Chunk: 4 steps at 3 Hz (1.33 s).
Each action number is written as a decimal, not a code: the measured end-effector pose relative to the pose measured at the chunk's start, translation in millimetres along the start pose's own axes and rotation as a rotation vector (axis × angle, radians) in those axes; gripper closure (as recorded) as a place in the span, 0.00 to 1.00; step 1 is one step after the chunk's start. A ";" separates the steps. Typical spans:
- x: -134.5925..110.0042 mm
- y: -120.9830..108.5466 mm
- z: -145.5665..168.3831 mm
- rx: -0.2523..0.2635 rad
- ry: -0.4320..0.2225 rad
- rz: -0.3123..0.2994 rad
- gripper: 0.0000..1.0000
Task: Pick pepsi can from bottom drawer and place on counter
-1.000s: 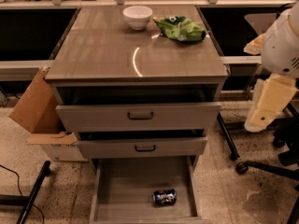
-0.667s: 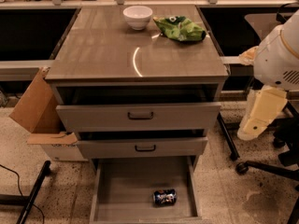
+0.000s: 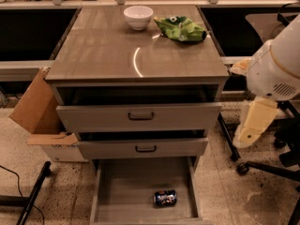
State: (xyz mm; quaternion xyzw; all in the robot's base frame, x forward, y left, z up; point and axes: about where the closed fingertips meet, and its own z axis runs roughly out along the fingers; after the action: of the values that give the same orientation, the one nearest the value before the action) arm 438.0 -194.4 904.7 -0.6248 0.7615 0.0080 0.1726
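The pepsi can (image 3: 165, 198) lies on its side on the floor of the open bottom drawer (image 3: 117, 191), near its front right. The counter (image 3: 108, 50) is the glossy wood-grain top of the cabinet. Only part of my arm shows: its white and cream end (image 3: 253, 123) to the right of the cabinet, beside the upper drawers. My gripper is in view. Nothing of the arm touches the can or the drawer.
A white bowl (image 3: 138, 17) and a green crumpled bag (image 3: 180, 28) sit at the back of the counter. The two upper drawers (image 3: 140, 117) are slightly pulled out. A cardboard box (image 3: 40, 111) stands left of the cabinet, and chair legs with a caster (image 3: 243, 168) stand to the right.
My arm has shifted left and a little lower, closer to the cabinet's right side. The can and the drawers have not moved.
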 end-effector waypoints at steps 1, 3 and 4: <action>3.1 5.0 39.8 -0.029 -0.016 -0.041 0.00; 7.7 17.5 115.6 -0.092 -0.100 -0.070 0.00; 7.7 17.5 115.6 -0.092 -0.100 -0.070 0.00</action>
State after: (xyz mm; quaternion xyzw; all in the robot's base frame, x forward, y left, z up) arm 449.3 -171.6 790.3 -0.6571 0.7284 0.0683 0.1816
